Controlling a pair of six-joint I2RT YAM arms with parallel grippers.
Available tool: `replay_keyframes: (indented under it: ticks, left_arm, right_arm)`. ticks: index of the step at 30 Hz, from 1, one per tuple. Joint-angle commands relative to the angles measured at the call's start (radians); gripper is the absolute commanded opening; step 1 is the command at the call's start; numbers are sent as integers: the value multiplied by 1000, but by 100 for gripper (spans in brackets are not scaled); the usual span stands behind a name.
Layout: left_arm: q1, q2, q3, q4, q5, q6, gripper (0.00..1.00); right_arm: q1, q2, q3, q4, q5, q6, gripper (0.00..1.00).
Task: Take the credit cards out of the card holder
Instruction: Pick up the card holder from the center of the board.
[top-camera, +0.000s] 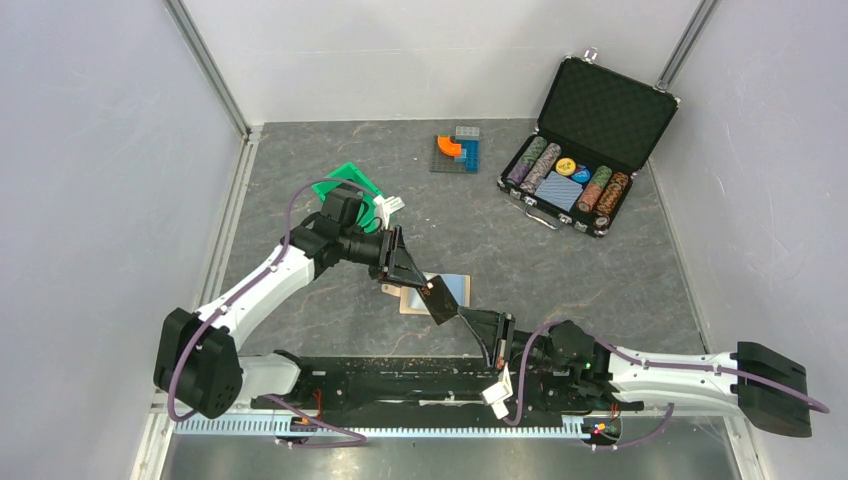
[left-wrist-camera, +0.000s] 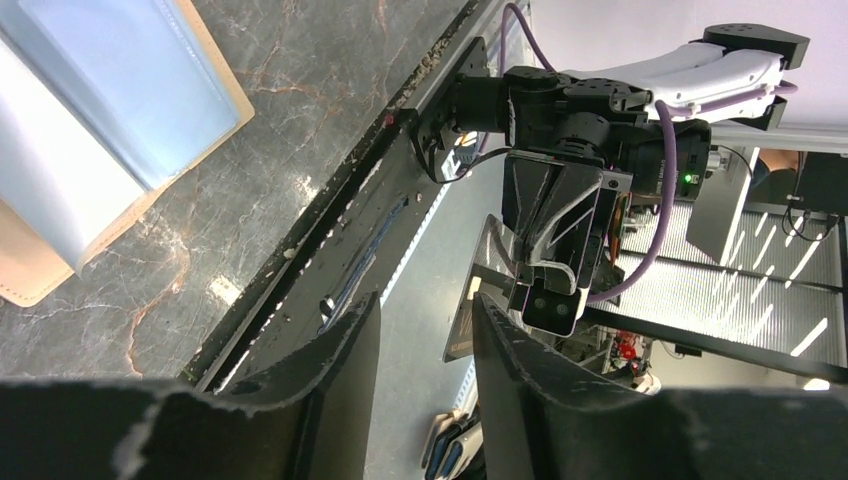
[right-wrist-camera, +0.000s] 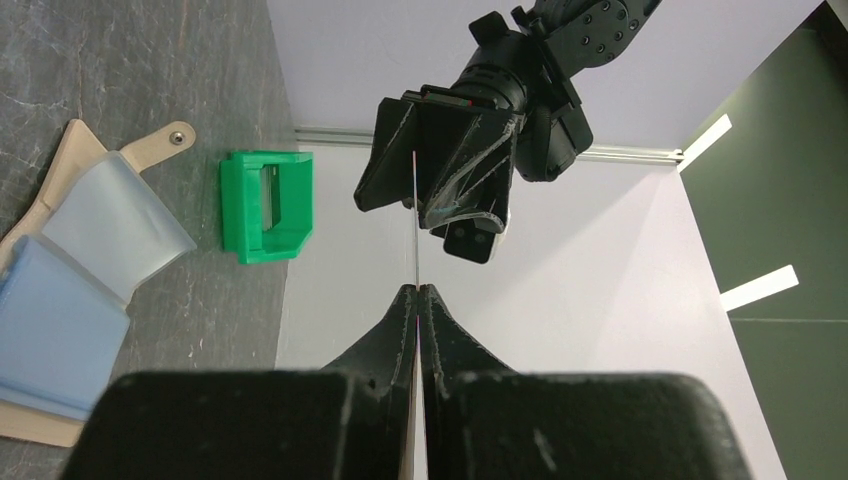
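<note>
Grey marbled surface (top-camera: 600, 290) filled the overhead view, where the card holder (top-camera: 455, 288) lay spread open and one credit card (top-camera: 437, 300) hung clear of it between both arms. From the left wrist, the left claw (left-wrist-camera: 425, 305) stood slightly parted, clamping nothing. From the right wrist, the right claw (right-wrist-camera: 417, 292) pinched that card edge-on. Whether other cards remained pocketed, I couldn't tell.

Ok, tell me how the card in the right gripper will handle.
The credit card looks stiff: pinched by the right gripper, it stands straight edge-on without drooping. Probably light, being so thin. Its smooth faces may slip from a narrow pinch.
</note>
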Motion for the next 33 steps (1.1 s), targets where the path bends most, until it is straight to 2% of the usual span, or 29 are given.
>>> replay_keyframes:
  ticks: [1,19,21,23,26,27,29,33]
  left_arm:
    - [5,7,-15,68,75,23,43]
    - [-15,30,-34,111,120,-11,27]
    - [-15,29,-40,138,128,-33,20]
    - [-15,27,-49,169,135,-56,5]
    - [-15,22,-71,228,150,-104,2]
    - [-15,19,-76,239,148,-112,2]
    - [-14,18,-79,234,130,-113,2]
    - [11,9,-81,237,77,-132,2]
  right_arm:
    - [6,3,4,45,-14,9,0]
    - [15,32,16,40,-10,24,0]
    - [18,37,13,42,-3,23,0]
    - [20,39,13,43,1,26,0]
    - [20,43,14,44,14,35,0]
    - [21,44,14,45,20,41,3]
    - [20,46,10,60,29,63,18]
    - [21,45,13,50,39,135,40]
